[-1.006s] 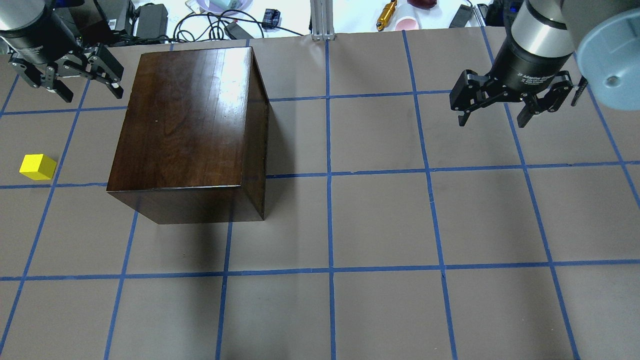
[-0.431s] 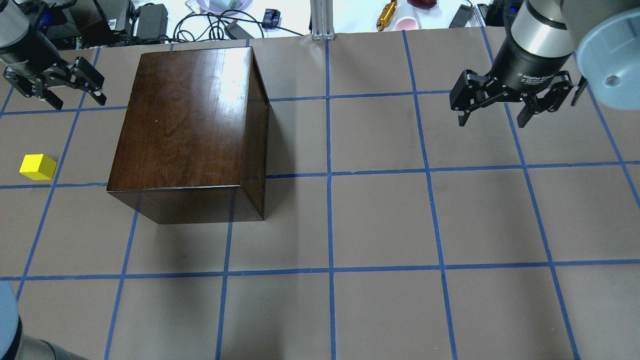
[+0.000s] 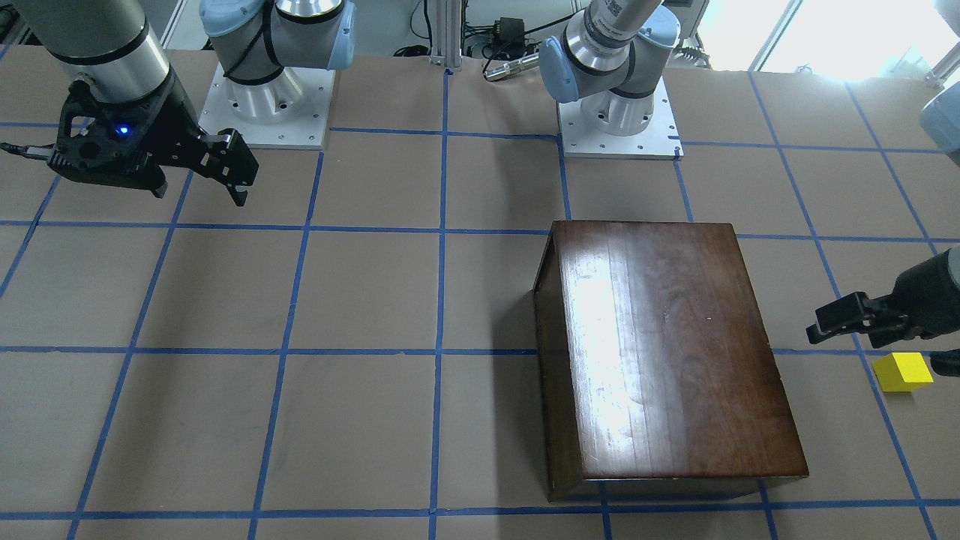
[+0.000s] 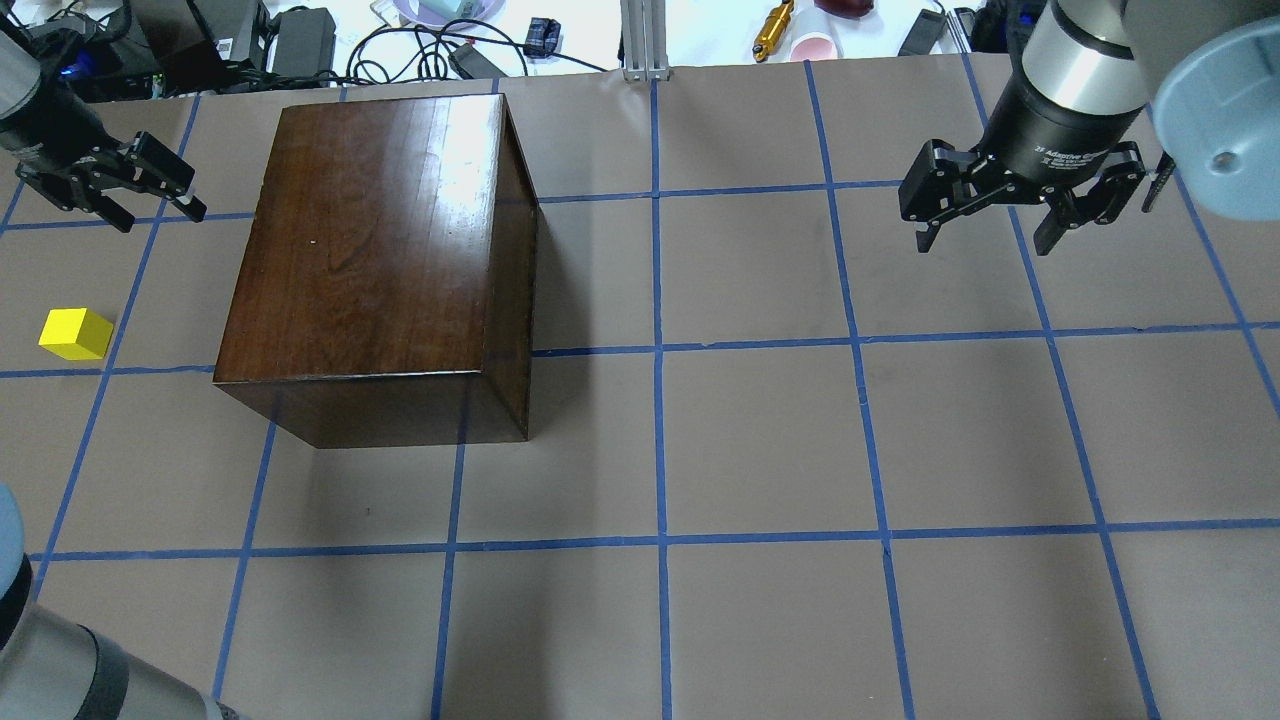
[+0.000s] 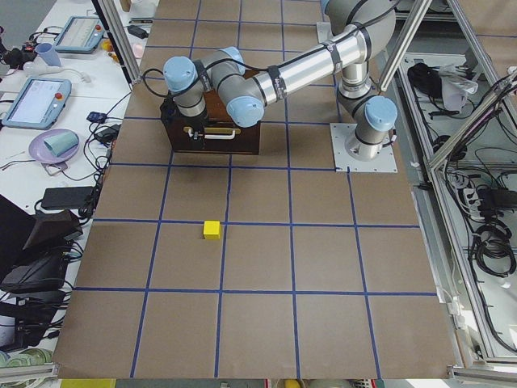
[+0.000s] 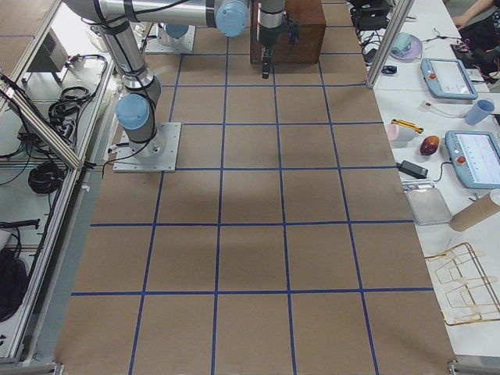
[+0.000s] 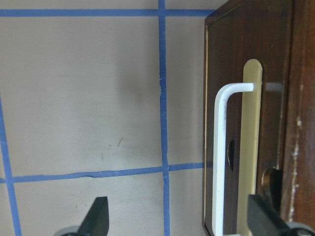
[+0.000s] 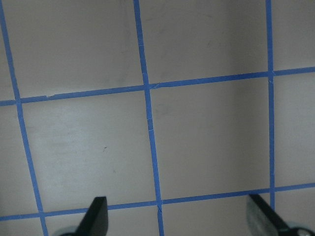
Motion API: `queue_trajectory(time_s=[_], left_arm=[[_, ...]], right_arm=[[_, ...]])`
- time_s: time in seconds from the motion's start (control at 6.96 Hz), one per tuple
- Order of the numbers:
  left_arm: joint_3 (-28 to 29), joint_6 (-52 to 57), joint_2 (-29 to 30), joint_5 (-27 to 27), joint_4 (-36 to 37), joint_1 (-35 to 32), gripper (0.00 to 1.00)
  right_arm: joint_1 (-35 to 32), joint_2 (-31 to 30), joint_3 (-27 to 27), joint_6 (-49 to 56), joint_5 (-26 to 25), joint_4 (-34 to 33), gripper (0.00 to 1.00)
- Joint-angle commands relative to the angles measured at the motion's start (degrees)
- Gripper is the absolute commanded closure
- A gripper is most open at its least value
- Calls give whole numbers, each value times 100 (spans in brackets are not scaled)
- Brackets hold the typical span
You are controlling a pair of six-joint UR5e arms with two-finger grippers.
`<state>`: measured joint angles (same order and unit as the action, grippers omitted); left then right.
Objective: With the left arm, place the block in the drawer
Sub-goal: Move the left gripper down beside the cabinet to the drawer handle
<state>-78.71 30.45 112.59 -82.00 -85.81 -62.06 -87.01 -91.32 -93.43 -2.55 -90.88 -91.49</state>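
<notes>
The yellow block [image 4: 75, 334] lies on the table left of the dark wooden box [image 4: 380, 250]; it also shows in the front view [image 3: 904, 371] and the left side view [image 5: 212, 230]. The drawer is shut: the left wrist view shows its dark front panel [image 7: 290, 73] with a white handle [image 7: 219, 157] on a brass plate. My left gripper [image 4: 158, 212] is open and empty, high above the table off the box's handle side, beyond the block. In its wrist view the handle sits between the spread fingertips [image 7: 98, 219]. My right gripper [image 4: 985, 240] is open and empty, far right.
Cables, power bricks and cups lie past the table's far edge [image 4: 430, 40], with an aluminium post [image 4: 640, 40] at its middle. My left arm's elbow [image 4: 40, 660] fills the near left corner. The two arm bases [image 3: 266, 105] stand on the robot's side.
My left gripper has dropped lower and moved a little nearer, still open, and looks smaller from above. The left arm's elbow has come into the near left corner. The right arm has not moved.
</notes>
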Motion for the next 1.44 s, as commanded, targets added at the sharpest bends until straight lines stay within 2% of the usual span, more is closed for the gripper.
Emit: queue_trajectory(time_s=[0.0, 0.14, 0.29, 1.29], left_arm=[[-82, 154, 183, 534, -32, 141, 0], [-144, 145, 254, 640, -32, 141, 0], [-223, 145, 289, 972, -41, 141, 0], [-417, 136, 518, 1002, 21, 141, 0]], right_arm=[[0, 0, 0, 0, 0, 0, 0], [0, 0, 0, 0, -9, 0, 0], [0, 0, 0, 0, 0, 0, 0], [0, 0, 0, 0, 0, 0, 0]])
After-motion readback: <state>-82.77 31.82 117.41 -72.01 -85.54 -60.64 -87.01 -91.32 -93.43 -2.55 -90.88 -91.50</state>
